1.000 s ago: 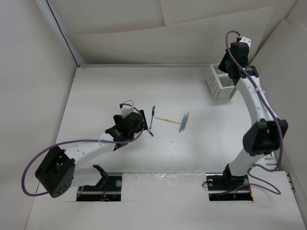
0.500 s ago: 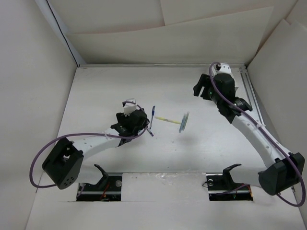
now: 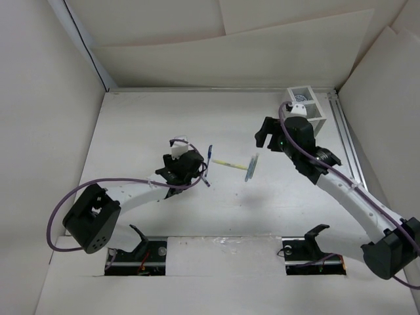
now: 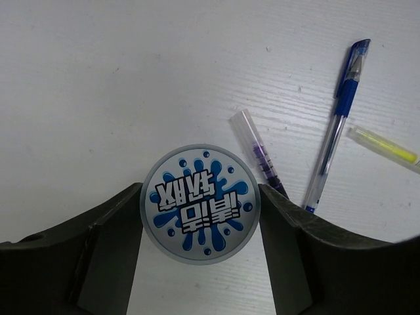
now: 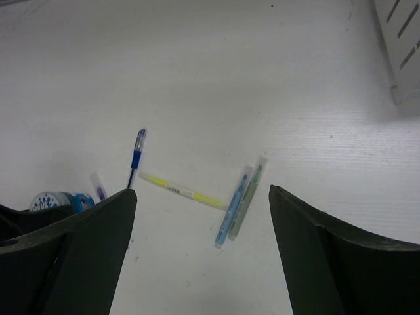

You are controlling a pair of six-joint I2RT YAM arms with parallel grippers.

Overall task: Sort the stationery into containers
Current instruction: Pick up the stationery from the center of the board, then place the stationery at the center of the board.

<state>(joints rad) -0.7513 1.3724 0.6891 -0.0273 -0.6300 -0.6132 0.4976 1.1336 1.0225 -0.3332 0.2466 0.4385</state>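
Left wrist: roll, inverted Chinese lettering

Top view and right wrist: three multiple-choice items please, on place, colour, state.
1. The white organizer box sits: A) at the table's far-right corner B) at its near-left corner C) between the arm bases.
2. The stick between the blue pen and the light-blue stick is: A) red B) yellow C) black.
3. The right gripper is: A) shut on a pen B) shut on a roll C) open.
Key: 1A, top view shows it there; 2B, plainly pale yellow; 3C, fingers wide apart, nothing held.
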